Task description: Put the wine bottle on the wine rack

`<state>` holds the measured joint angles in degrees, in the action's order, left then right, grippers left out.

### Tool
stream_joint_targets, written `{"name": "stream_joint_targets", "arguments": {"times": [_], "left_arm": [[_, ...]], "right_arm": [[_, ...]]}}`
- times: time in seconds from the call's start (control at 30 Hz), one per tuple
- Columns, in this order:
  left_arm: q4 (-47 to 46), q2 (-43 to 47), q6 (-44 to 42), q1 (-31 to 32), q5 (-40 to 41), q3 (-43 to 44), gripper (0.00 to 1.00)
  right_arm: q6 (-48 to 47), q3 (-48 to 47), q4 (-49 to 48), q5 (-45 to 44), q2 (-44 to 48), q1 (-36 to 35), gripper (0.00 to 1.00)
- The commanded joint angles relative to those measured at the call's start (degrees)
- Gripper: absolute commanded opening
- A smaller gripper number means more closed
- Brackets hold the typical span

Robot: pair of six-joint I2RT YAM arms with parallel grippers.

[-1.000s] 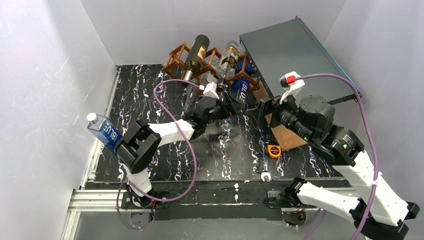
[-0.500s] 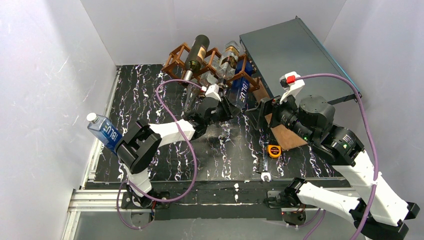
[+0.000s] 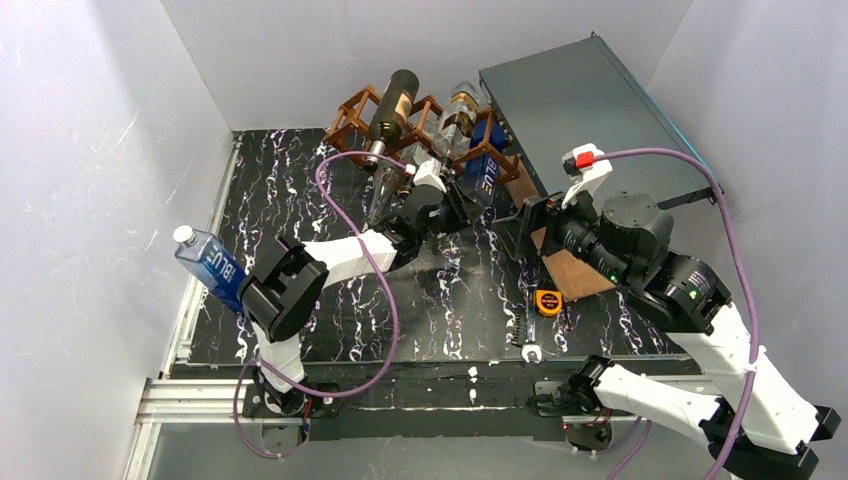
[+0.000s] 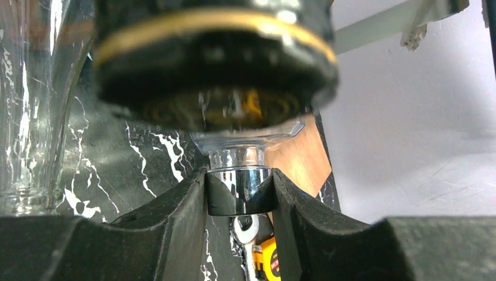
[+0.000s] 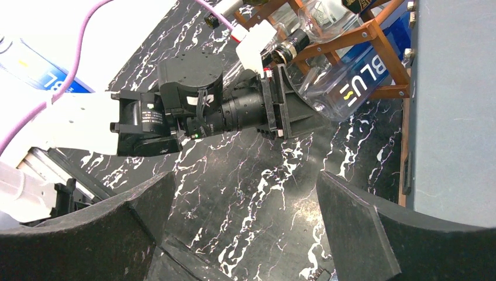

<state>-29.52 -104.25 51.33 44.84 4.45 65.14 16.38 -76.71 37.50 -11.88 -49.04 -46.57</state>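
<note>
The reddish-brown wine rack (image 3: 350,115) stands at the back of the marble table. A dark wine bottle (image 3: 393,105) with a cream label lies on top of it, beside a clear bottle (image 3: 460,110). My left gripper (image 3: 462,203) is shut on the silver cap (image 4: 240,188) of a clear bottle with a blue BLUE label (image 3: 482,178), which lies in the rack's lower right opening (image 5: 380,44). A dark, gold-ringed cap (image 4: 216,58) looms blurred just above that gripper (image 4: 240,181). My right gripper (image 5: 245,181) hangs open over the table, nothing between its fingers.
A large grey flat panel (image 3: 580,110) leans at the back right, with a brown board (image 3: 570,275) below it. A yellow tape measure (image 3: 547,300) and a wrench (image 3: 530,345) lie near the front. Another blue-labelled bottle (image 3: 210,265) stands at the left edge. White walls close in on three sides.
My left gripper has shut on the clear bottle's cap and shifted slightly toward the rack. The right arm has barely moved.
</note>
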Motion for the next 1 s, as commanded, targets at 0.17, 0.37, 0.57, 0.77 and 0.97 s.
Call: {"name": "stream_joint_targets", "arguments": {"times": [0.17, 0.37, 0.57, 0.77, 0.97], "left_arm": [[-3.7, -1.0, 0.0, -1.2, 2.7, 4.4, 0.23], [-3.5, -1.2, 0.7, -1.2, 1.6, 3.8, 0.36], [-3.0, 1.7, 0.0, -1.3, -0.1, 1.3, 0.61], [-0.7, 7.6, -2.3, -1.3, -3.3, -2.1, 0.70], [4.9, 19.3, -5.6, -1.6, -4.4, -9.0, 0.74]], "right_arm": [[0.1, -1.1, -2.4, -0.3, 0.5, 0.0, 1.00], [0.1, -1.4, -2.3, -0.1, 0.0, 0.0, 1.00], [0.0, -0.9, -3.2, 0.2, -0.4, 0.0, 1.00], [0.2, -0.9, -4.1, 1.1, -1.3, 0.0, 1.00], [0.9, -0.7, -4.1, 1.3, -1.5, 0.0, 1.00]]}}
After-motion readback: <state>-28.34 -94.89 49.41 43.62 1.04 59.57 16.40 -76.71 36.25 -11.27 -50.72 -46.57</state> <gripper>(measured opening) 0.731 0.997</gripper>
